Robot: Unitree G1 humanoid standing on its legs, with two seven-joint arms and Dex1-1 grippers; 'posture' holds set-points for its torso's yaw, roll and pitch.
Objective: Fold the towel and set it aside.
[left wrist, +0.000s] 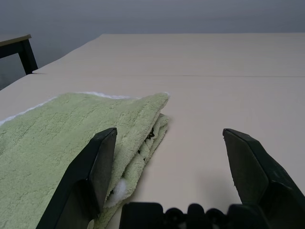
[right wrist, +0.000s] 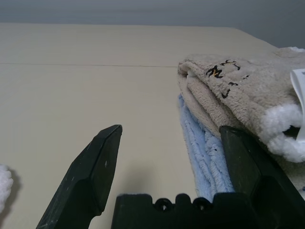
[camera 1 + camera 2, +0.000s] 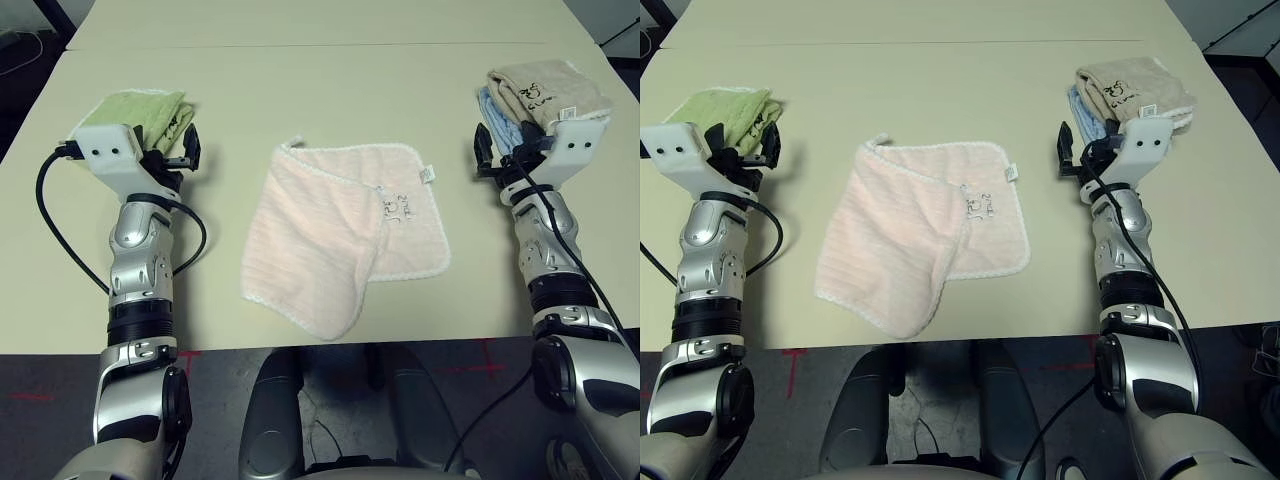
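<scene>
Pink towel (image 3: 340,232) lay partly folded mid-worktop (image 3: 320,90), green towel (image 3: 140,112) beside spread, empty left claw (image 3: 178,150), beige towel (image 3: 545,92) over blue towel (image 2: 202,152) by spread, empty right claw (image 3: 497,152)

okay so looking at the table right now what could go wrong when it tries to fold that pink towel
The pink towel already lies with one corner flopped over, so a fold may come out crooked unless flattened first. The open left gripper sits beside the green towel, and the open right gripper by the beige and blue stack; either could snag those.
</scene>
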